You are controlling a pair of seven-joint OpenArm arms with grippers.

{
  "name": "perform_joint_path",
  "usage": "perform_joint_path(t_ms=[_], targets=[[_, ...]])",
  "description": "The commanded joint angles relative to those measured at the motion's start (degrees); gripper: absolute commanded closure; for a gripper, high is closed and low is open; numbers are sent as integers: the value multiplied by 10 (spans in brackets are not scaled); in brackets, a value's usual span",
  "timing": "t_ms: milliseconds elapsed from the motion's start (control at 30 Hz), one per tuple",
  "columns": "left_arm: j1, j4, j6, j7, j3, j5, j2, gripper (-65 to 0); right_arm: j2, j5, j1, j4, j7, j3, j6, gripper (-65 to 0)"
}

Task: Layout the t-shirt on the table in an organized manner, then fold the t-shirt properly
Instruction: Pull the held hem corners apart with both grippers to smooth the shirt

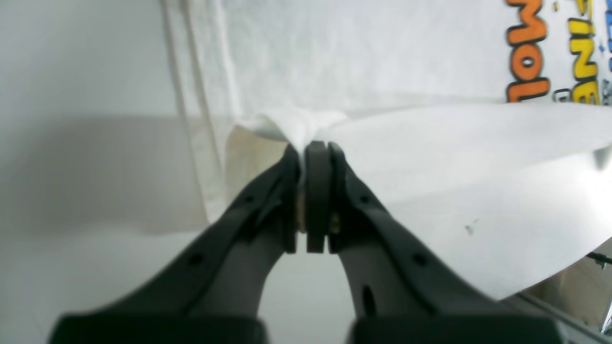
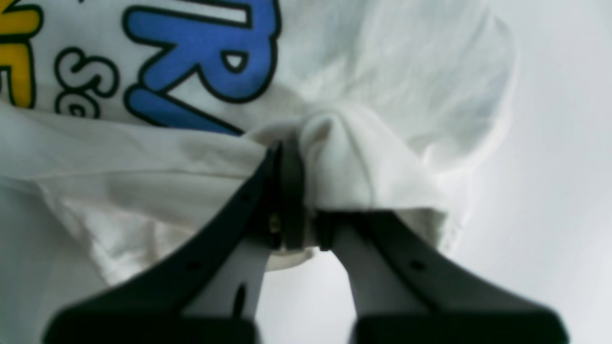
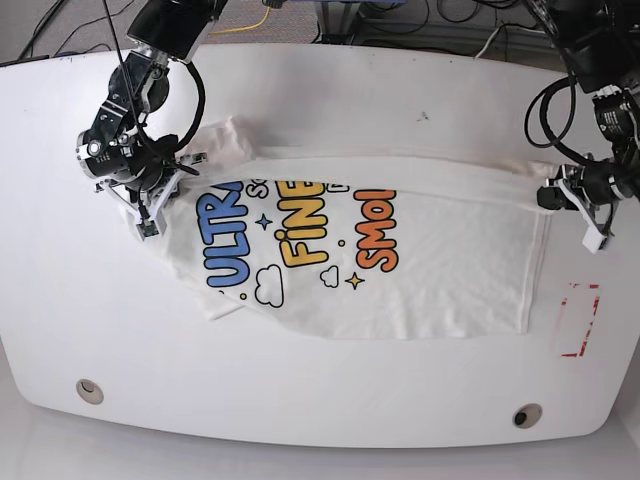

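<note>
The white t-shirt [image 3: 440,270] lies print-up across the table [image 3: 320,90], collar end at the left and hem at the right, with its far edge folded over as a band. My right gripper [image 3: 160,195] is at the shirt's left end, shut on a bunched fold of cloth [image 2: 344,143] beside the blue letters. At the shirt's far right corner, my left gripper [image 3: 548,196] is shut on a pinch of the hem [image 1: 296,126], lifting a flap of cloth [image 1: 454,157] off the table. Orange and yellow letters [image 1: 526,52] show beyond it.
A red tape rectangle [image 3: 578,320] is marked on the table right of the hem. Two round grommet holes [image 3: 89,390] [image 3: 526,415] sit near the front edge. Cables run behind the table's far edge.
</note>
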Motion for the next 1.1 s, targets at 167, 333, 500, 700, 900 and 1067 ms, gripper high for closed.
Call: perform_joint_path(t_ms=[167, 333, 500, 700, 900, 1067], targets=[[-35, -13, -2, -10, -3, 34, -14, -6, 7, 1, 33, -26, 9, 1, -1, -8], [-47, -13, -2, -10, 18, 41, -14, -132, 7, 1, 35, -27, 9, 0, -1, -33], [-49, -13, 1, -10, 20, 41, -14, -369, 7, 1, 35, -25, 9, 0, -1, -271], [-54, -13, 29, -10, 20, 56, -15, -406, 7, 5, 35, 5, 9, 0, -1, -602], [-78, -13, 32, -10, 19, 55, -15, -406, 5, 6, 35, 81, 6, -2, -4, -650], [-99, -12, 31, -10, 13, 55, -15, -404, 3, 7, 60, 109, 6, -4, -11, -650]])
